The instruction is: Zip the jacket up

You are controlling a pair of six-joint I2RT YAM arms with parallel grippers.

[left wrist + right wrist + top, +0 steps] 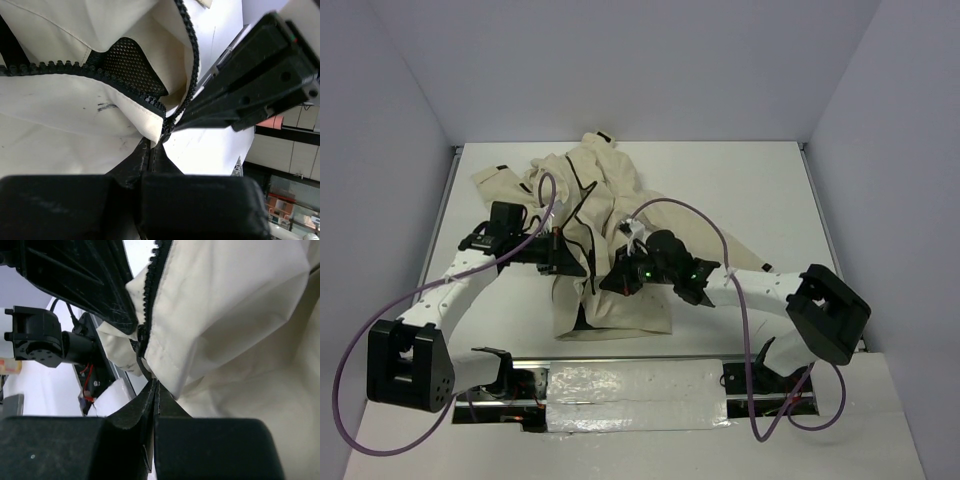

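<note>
The cream jacket (610, 200) lies crumpled in the middle of the white table (750, 190), its lower front toward the arms. Its dark zipper teeth (125, 85) split into two open rows above the bottom end. My left gripper (152, 147) is shut on the jacket's hem just under the zipper's bottom; in the top view this gripper (572, 262) sits at the zipper's left side. My right gripper (156, 386) is shut on the thin dark zipper pull (140, 364), which runs down from the teeth (152, 280) into its fingertips. The two grippers almost touch.
A metal rail with a shiny sheet (640, 385) runs along the near edge between the arm bases. Purple cables (720, 235) loop over both arms. White walls close in the table on the left, back and right.
</note>
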